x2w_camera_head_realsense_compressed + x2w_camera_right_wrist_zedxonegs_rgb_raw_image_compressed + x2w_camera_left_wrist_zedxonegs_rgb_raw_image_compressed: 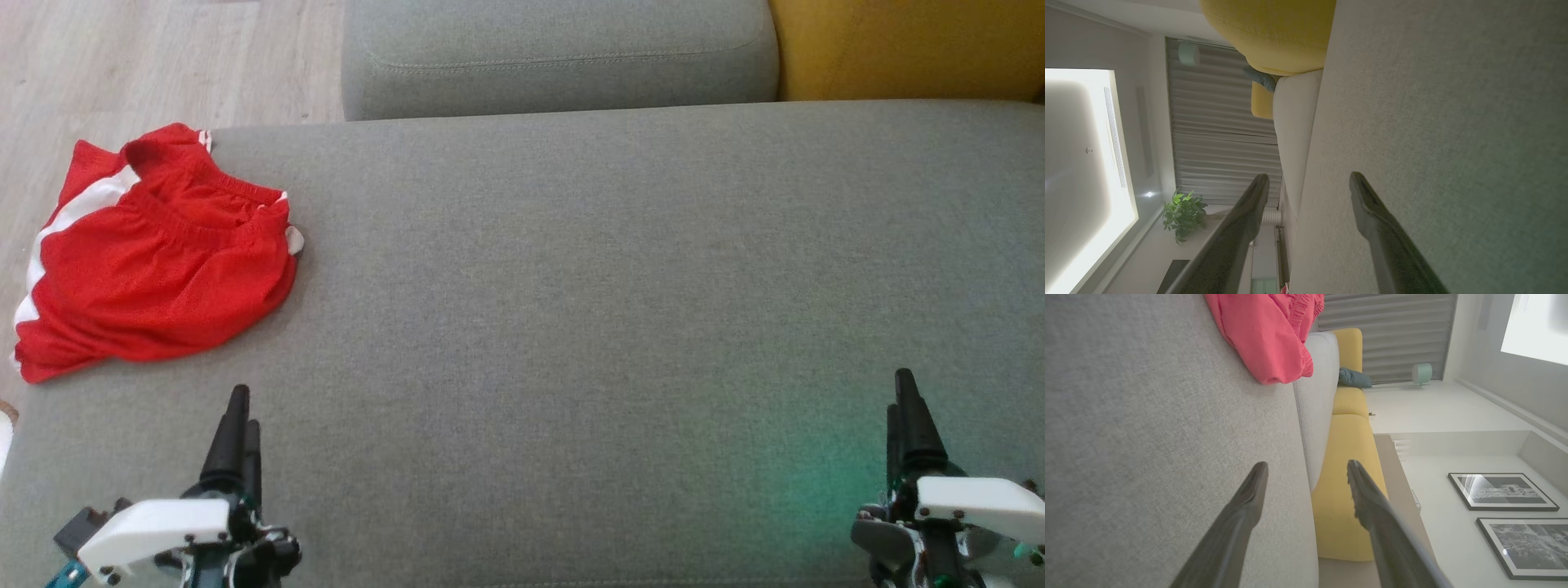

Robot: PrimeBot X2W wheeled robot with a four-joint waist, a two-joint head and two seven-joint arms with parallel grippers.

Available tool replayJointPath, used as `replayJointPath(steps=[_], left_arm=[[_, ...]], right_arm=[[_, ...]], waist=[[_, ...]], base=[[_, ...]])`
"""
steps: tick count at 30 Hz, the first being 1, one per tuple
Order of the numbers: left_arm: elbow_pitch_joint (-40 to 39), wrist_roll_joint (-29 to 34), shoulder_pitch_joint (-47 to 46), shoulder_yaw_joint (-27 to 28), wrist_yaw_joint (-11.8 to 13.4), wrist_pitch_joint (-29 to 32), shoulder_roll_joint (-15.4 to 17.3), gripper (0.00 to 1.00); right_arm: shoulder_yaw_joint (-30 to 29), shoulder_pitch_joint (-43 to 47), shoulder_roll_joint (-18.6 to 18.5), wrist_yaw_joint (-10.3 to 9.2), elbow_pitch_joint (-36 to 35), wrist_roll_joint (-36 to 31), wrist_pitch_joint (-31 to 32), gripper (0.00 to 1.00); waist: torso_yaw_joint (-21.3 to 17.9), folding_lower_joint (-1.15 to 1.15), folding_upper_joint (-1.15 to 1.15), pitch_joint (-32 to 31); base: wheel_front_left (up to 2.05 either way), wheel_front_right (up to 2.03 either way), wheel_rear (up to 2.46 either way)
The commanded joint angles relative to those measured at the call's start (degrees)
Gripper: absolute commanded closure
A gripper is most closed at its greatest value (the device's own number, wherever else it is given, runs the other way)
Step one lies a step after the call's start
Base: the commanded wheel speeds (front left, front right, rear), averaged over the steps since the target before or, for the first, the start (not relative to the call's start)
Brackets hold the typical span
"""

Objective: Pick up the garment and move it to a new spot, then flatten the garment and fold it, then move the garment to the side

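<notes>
Left claw (242, 404) and right claw (900, 390) gape wide, empty, over grey sofa seat (571, 286). Red garment (155, 261) crumpled at seat's left edge.

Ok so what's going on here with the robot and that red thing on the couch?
Nothing is being handled yet. The red garment, with white side stripes, lies bunched at the far left edge of the grey seat cushion. The left gripper and right gripper hover low over the near side of the cushion, both open and empty. The left one is nearer the garment but not touching it.
</notes>
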Motion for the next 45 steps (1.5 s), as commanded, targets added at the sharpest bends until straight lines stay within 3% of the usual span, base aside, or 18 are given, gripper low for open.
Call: replayJointPath(steps=[1, 15, 32, 45], left_arm=[[-2.8, 1.79, -2.19, -0.04, 0.16, -0.63, 0.63, 0.0], [-5.9, 12.07, -2.32, -2.18, 1.72, -2.81, 0.72, 0.0], [-6.61, 31.96, -2.24, -5.84, 2.8, -5.82, 0.85, 0.0], [-6.94, 43.29, -1.97, -7.72, 3.54, -8.0, 0.94, 0.0]], right_arm=[[0.6, -2.23, -0.24, 0.11, -2.71, -2.14, -0.82, 0.0], [2.32, -2.11, -0.29, 0.15, -6.04, -12.77, -3.02, 0.0], [5.46, -2.01, -0.36, 0.22, -8.37, -29.53, -6.06, 0.0], [7.8, -2.04, -0.41, 0.27, -9.34, -41.01, -8.26, 0.0]], waist=[[0.03, 0.0, 0.0, 0.02], [0.15, 0.0, 0.0, 0.13], [0.38, 0.0, 0.0, 0.23], [0.47, 0.0, 0.0, 0.27]], base=[[0.0, 0.0, 0.0], [0.0, 0.0, 0.0], [0.0, 0.0, 0.0], [0.0, 0.0, 0.0]])
